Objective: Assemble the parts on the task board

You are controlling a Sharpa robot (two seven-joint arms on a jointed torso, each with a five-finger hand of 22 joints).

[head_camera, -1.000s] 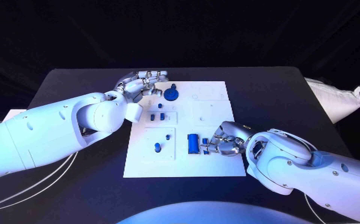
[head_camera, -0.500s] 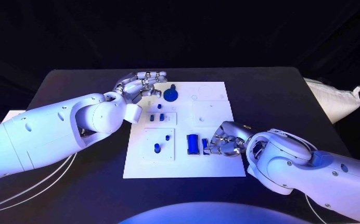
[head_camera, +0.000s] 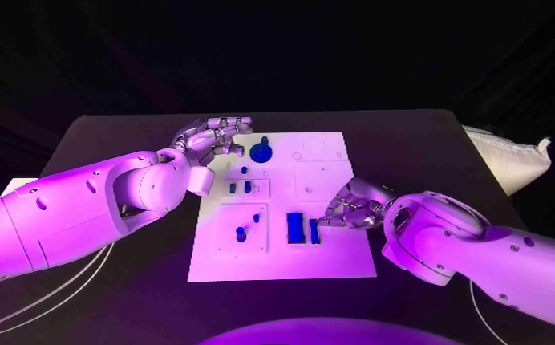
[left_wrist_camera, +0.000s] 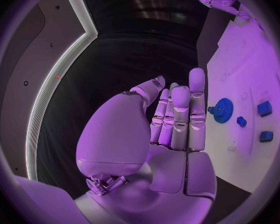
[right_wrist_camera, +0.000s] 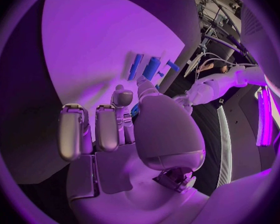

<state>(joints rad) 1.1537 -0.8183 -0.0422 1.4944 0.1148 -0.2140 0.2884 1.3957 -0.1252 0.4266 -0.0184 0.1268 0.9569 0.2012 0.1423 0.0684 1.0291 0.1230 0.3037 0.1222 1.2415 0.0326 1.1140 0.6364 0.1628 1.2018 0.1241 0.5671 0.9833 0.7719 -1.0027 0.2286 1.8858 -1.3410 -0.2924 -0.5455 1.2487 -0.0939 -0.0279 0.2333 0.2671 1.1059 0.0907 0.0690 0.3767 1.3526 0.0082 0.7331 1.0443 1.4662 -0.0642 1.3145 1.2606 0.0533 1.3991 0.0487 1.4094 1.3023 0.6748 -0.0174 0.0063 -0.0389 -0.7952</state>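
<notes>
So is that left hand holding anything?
No, it holds nothing. The left hand is open, fingers straight and bare beside the task board.

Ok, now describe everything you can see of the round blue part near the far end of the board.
The round blue part is a dark blue disc with a toothed rim, like a gear, with a small knob sticking out on its far side. It looks like plastic. It lies flat on the white task board, near its far left corner. The left hand hovers just beside it with straight fingers, not touching it. Nothing else touches it.
</notes>
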